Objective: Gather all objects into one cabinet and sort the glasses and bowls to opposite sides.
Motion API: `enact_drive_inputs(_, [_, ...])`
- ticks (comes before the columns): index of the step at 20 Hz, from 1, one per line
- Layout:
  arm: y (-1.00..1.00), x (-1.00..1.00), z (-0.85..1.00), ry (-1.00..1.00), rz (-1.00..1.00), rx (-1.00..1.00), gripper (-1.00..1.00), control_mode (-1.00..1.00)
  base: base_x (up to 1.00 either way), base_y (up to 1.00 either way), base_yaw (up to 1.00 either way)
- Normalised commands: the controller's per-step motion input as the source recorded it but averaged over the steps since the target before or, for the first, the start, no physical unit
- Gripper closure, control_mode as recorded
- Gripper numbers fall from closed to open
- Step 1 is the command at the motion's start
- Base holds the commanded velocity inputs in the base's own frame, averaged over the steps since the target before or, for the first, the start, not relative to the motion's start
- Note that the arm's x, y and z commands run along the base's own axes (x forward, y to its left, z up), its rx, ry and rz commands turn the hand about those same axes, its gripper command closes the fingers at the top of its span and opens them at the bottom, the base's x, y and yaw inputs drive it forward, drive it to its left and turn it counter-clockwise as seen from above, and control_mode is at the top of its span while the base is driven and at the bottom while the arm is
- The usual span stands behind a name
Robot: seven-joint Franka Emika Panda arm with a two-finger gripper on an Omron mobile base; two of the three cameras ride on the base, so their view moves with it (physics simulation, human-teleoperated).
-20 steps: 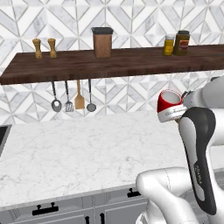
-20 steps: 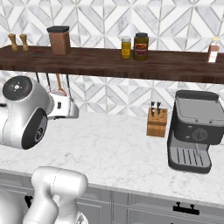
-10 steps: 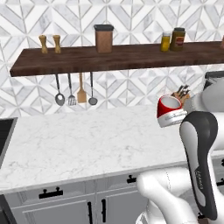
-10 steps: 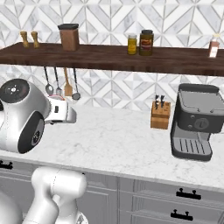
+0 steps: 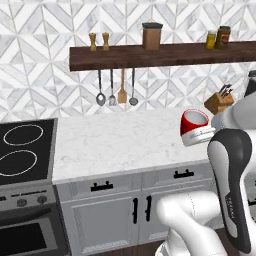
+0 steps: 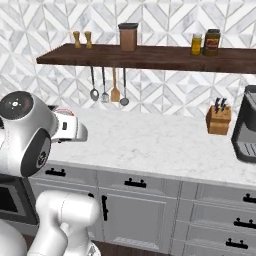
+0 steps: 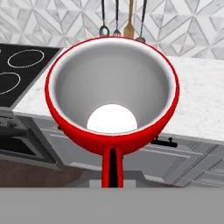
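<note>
gripper (image 5: 207, 134): pinched onto the red mug with white inside (image 7: 112, 94), held by its handle | mug: roughly upright in the air above the white marbled counter's (image 5: 125, 142) front edge, mouth facing up | dark wooden shelf (image 6: 150, 56): brown black-lidded canister (image 6: 128, 36), spice jars

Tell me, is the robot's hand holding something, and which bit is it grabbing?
Yes, the gripper holds the red mug. It seems to grab the handle; the fingers themselves are hidden.
</note>
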Motion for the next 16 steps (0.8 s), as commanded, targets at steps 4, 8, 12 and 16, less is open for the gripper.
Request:
enact_drive_inputs(4, [0.0, 0.0, 0.0, 0.0, 0.0, 0.0, 1.0, 1.0, -0.28, 0.92, 0.0])
enact_drive_inputs(8, [0.0, 0.0, 0.0, 0.0, 0.0, 0.0, 1.0, 1.0, -0.16, 0.94, 0.0])
enact_drive_inputs(12, [0.0, 0.0, 0.0, 0.0, 0.0, 0.0, 1.0, 1.0, -0.03, 0.8, 0.0])
enact_drive_inputs(16, [0.0, 0.0, 0.0, 0.0, 0.0, 0.0, 1.0, 1.0, 0.0, 0.75, 0.0])
